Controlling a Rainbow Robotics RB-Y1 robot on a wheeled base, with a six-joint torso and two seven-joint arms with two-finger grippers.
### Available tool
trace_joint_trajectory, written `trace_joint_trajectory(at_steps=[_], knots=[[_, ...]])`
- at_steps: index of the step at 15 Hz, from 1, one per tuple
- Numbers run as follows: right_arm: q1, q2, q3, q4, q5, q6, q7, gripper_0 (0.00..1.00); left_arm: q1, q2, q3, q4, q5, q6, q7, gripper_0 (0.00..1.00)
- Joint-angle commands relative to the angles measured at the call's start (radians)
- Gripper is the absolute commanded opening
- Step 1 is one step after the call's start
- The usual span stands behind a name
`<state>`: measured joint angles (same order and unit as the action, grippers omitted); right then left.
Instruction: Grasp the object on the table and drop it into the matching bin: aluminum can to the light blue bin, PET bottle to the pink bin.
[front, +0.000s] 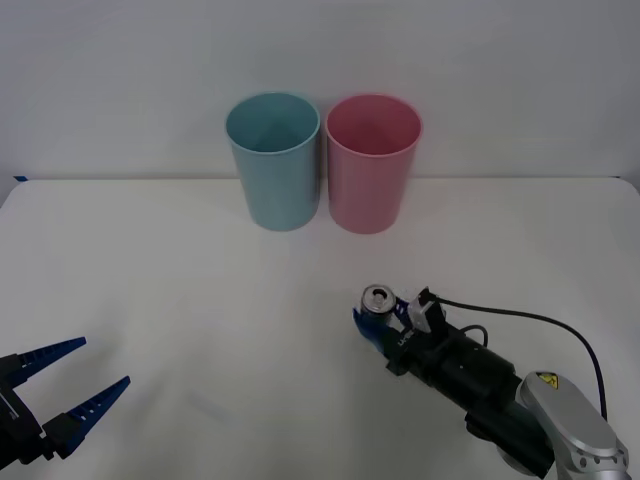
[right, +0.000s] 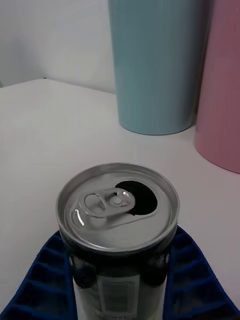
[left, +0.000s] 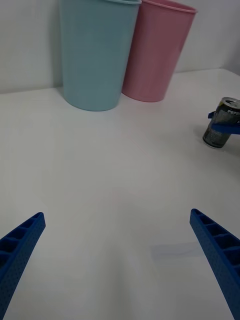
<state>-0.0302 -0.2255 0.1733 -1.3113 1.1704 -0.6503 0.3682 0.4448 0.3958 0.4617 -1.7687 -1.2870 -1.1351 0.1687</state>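
Observation:
The aluminum can (front: 378, 299), small and black with an opened pull-tab top, stands upright on the white table (front: 200, 300) right of centre. My right gripper (front: 381, 318) is shut on it, one blue finger pressed against each side of the can (right: 117, 200). From the left wrist the can (left: 223, 129) shows far off with a blue finger across it. The light blue bin (front: 273, 165) and the pink bin (front: 372, 168) stand side by side at the back, rims open. My left gripper (front: 100, 364) hovers open at the near left, holding nothing.
A black cable (front: 540, 322) loops from the right wrist over the table. White surface stretches between the can and the bins. A plain wall rises behind the table's far edge (front: 120, 179).

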Motion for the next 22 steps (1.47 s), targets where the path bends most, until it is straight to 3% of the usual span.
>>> trace_joint_trajectory(at_steps=[1,8,13,22], knots=[[0.001,0.0,0.0,0.0,-0.015,-0.002,0.0,0.0,0.0,0.0,0.0,0.0,0.0,0.0,0.0,1.0],[0.021,-0.023,-0.017,-0.069,-0.055,-0.003,-0.018,0.0,0.0,0.0,0.0,0.0,0.0,0.0,0.0,1.0],[0.082,-0.106,-0.017,-0.207,-0.118,0.003,-0.066,0.0,0.0,0.0,0.0,0.0,0.0,0.0,0.0,1.0],[0.081,-0.183,-0.041,-0.405,-0.137,-0.006,-0.353,0.0,0.0,0.0,0.0,0.0,0.0,0.0,0.0,1.0]])
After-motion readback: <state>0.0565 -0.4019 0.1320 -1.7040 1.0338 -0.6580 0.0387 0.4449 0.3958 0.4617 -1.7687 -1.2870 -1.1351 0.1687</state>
